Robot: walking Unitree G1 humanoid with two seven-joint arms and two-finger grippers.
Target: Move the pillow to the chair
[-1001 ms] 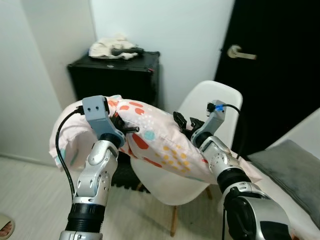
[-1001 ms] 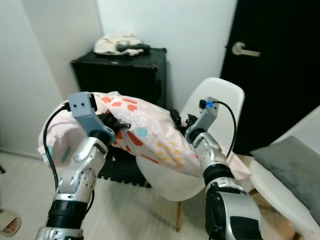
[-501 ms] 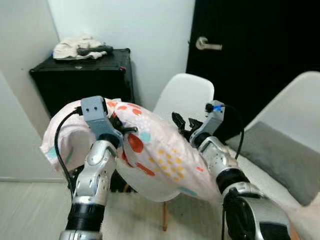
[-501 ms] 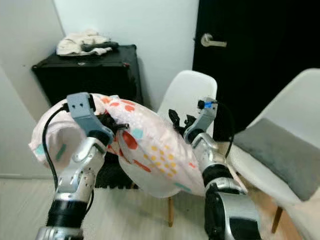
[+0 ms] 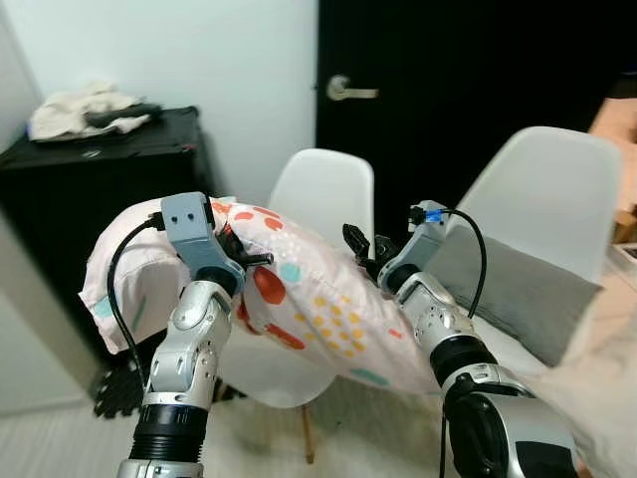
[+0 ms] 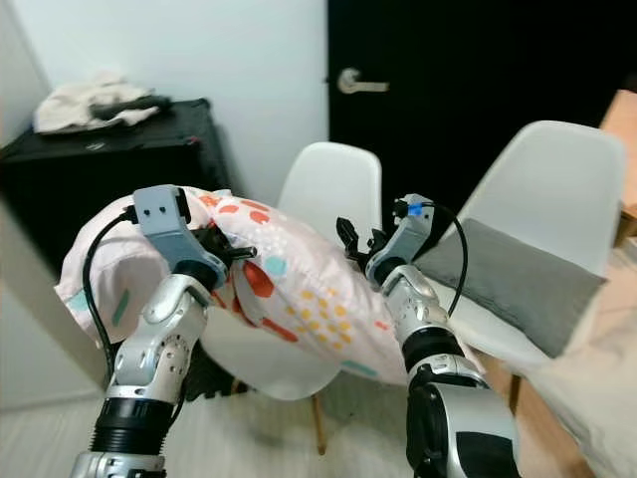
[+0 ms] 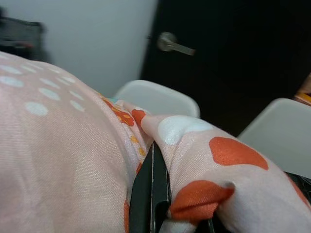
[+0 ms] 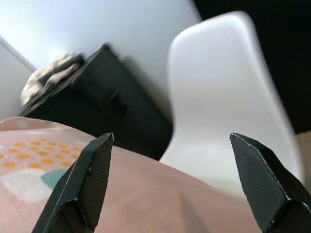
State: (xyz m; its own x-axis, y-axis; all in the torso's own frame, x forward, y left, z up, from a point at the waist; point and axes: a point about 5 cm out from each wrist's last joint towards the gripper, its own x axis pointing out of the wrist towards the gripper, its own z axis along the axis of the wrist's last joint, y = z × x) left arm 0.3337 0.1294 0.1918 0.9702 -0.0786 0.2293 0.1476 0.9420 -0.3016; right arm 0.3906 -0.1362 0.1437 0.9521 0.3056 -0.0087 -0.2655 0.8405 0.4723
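Only the left gripper is carrying the pillow (image 5: 309, 294), pinching it, right gripper (image 5: 363, 254) spread open at its upper edge, as the view is swinging right, bringing a second chair (image 5: 542, 199) into sight.

Pink spotted pillow (image 5: 309, 294) held aloft, sagging, before white chair (image 5: 323, 194); chair upright, seat bare.

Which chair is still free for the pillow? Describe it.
Start at the black door. Two white shell chairs stand before it; take the white chair nearer the black cabinet, behind the spotted pillow. Its seat is bare, while the other chair holds a grey cushion.
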